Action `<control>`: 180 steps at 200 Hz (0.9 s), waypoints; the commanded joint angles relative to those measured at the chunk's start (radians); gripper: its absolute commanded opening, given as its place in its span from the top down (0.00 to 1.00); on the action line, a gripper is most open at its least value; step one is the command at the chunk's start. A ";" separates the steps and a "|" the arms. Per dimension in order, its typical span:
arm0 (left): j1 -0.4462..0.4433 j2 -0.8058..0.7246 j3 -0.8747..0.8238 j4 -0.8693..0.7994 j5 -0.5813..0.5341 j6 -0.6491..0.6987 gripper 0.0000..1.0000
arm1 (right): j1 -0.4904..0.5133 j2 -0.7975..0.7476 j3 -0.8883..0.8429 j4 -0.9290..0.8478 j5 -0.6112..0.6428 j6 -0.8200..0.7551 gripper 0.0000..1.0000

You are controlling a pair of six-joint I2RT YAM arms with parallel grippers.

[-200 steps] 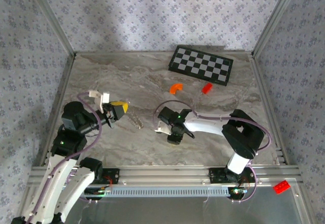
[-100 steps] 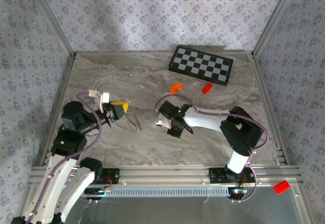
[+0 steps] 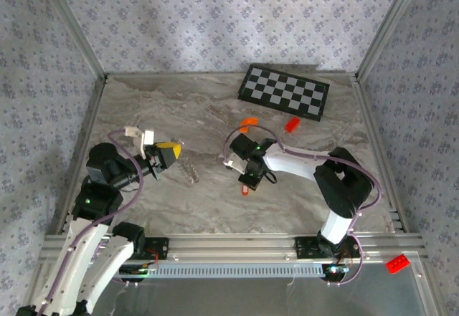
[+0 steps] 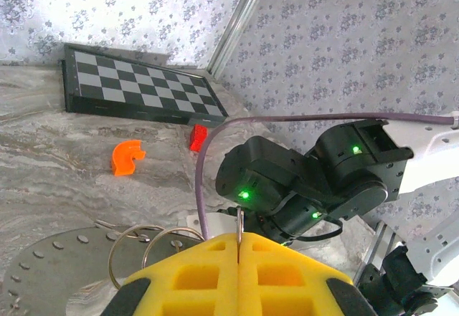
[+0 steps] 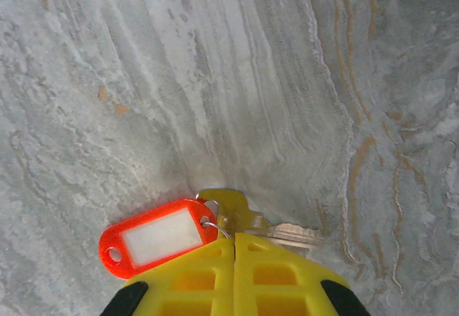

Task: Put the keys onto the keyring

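Grippers both closed as I see it, right gripper (image 5: 234, 238) pinching keys (image 5: 172, 236) just above worktop (image 3: 179, 108) middle, left gripper (image 4: 238, 238) clamping keyring (image 3: 189, 171) wire, nearer left edge, apart from keys.

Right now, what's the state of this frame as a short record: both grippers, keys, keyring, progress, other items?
left gripper: shut on keyring, thin metal pinched between its pads
right gripper: shut on keys, red tag and key blade sticking out past the pads
spacing: grippers apart above the table
progress: keys not yet on keyring
other: checkerboard, orange arc, red brick, all at the far side
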 commanded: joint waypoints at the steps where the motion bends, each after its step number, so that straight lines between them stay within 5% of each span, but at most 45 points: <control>1: 0.007 -0.008 0.002 0.066 0.025 -0.010 1.00 | -0.006 -0.058 -0.010 -0.046 -0.041 0.030 1.00; 146: 0.008 -0.019 -0.009 0.086 0.043 -0.030 1.00 | 0.051 -0.085 -0.041 -0.069 0.038 0.291 1.00; 180: 0.007 -0.017 -0.010 0.091 0.049 -0.033 1.00 | -0.012 -0.179 -0.105 -0.032 -0.082 0.386 0.80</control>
